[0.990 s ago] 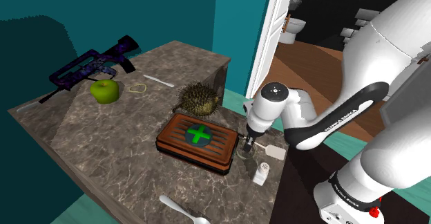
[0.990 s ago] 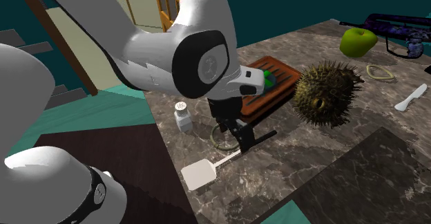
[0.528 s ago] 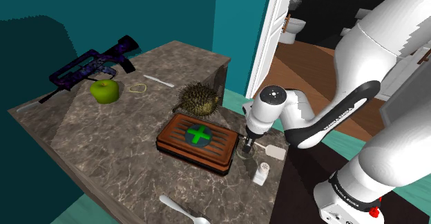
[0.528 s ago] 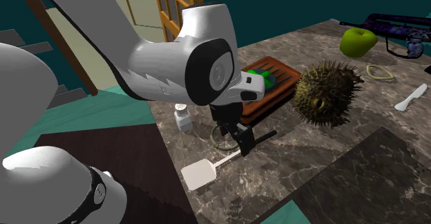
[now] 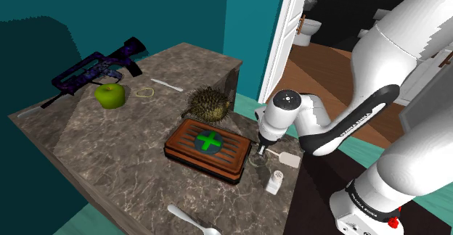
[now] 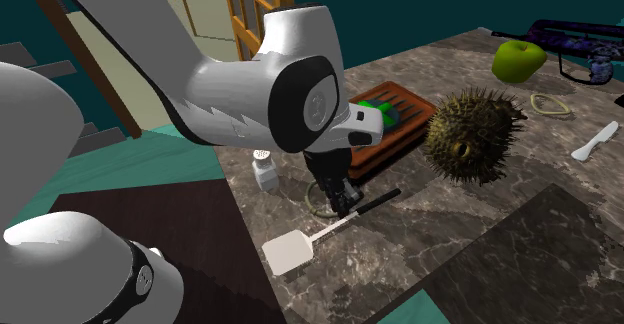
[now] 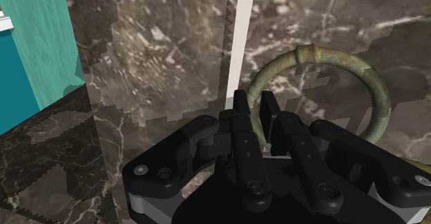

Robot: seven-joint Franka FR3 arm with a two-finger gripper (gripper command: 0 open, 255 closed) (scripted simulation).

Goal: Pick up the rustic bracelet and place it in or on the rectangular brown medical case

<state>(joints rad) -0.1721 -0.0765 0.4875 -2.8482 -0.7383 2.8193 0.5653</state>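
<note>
The bracelet (image 7: 312, 54) is a greenish-bronze ring lying flat on the marble table (image 5: 123, 150), just off the short end of the brown medical case (image 5: 207, 148) with its green cross. My black gripper (image 7: 255, 115) stands over the ring's near side, its fingers shut on the rim. In the shoulder view the gripper (image 5: 259, 154) points straight down at the bracelet (image 5: 254, 162) beside the case. In the second exterior view the gripper (image 6: 335, 194) touches the bracelet (image 6: 313, 208) in front of the case (image 6: 398, 120).
A white shaker (image 5: 274, 181) and a white spatula (image 6: 290, 252) lie close to the gripper by the table edge. A spiky brown pufferfish (image 5: 209, 103) sits behind the case. A green apple (image 5: 110, 95), a dark rifle (image 5: 94, 67) and a spoon (image 5: 190, 220) lie farther off.
The fingers, open a moment ago, have come together on the bracelet's rim. The arm dropped slightly at first and has since stayed put.
</note>
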